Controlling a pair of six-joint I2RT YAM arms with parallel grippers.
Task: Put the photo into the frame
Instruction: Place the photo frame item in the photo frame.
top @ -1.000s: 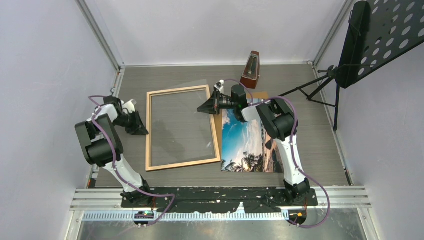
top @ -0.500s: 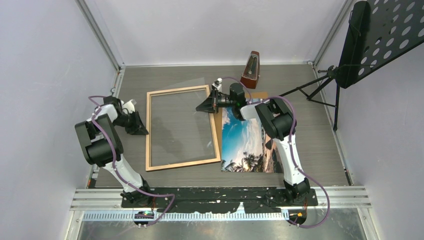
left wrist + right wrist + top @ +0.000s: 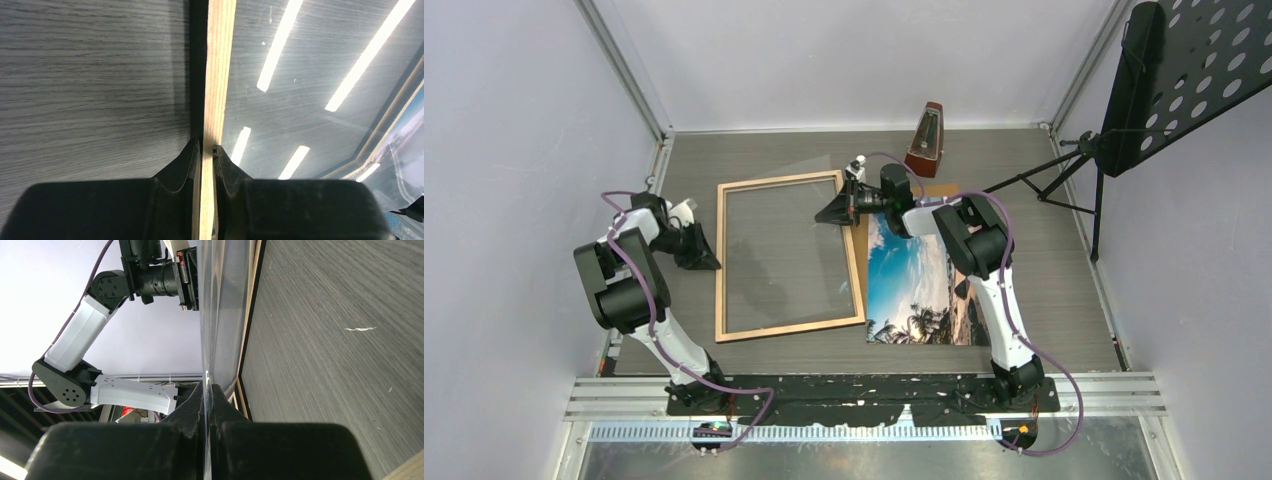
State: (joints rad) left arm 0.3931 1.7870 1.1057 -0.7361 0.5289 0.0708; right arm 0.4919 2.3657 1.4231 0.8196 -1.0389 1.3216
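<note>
The frame [image 3: 789,327] lies wood-coloured face up at the table's middle left. My left gripper [image 3: 714,262] is shut on its left rail; the left wrist view shows the fingers [image 3: 206,147] pinching the wooden rail [image 3: 219,75]. My right gripper [image 3: 829,214] is shut on the right edge of the clear pane [image 3: 784,240] and holds that edge raised above the frame's right rail; in the right wrist view the pane [image 3: 220,315] runs up from the shut fingers [image 3: 207,386]. The photo [image 3: 919,285] lies beach side up, right of the frame.
A brown backing sheet [image 3: 942,190] shows under the photo's far end. A metronome [image 3: 925,140] stands at the back. A black music stand [image 3: 1164,80] rises at the right, its legs on the table's right part. Walls close in on both sides.
My right gripper has shifted very slightly left, carrying the pane's edge with it. The left arm, frame and photo have not moved.
</note>
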